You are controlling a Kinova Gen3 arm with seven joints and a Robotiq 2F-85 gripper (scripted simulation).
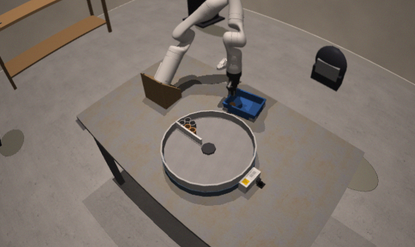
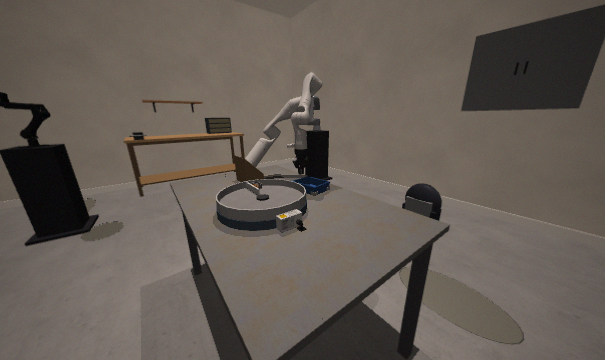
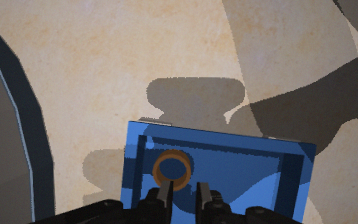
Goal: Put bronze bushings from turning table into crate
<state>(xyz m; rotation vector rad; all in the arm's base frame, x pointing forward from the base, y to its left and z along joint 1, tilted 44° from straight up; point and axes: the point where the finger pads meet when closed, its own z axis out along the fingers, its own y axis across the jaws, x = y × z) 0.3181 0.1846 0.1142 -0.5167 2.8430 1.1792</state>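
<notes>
Above crate, gripper (narrowed, bushingless)

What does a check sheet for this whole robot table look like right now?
Surface: grey mottled table top, on dark legs.
Job's things: round white-rimmed turning table; orange bronze bushings and dark steel bushings bunched beside its divider; blue plastic crate holds one bronze ring bushing.
Clutter: brown wedge board; small white box with a yellow label.
Grippers: black end effector above the crate, fingers close together, holding nothing.
Cables: nothing seen.
Surroundings: wooden shelf bench; dark rounded helmet-like thing on the floor; black pedestal with another arm.
</notes>
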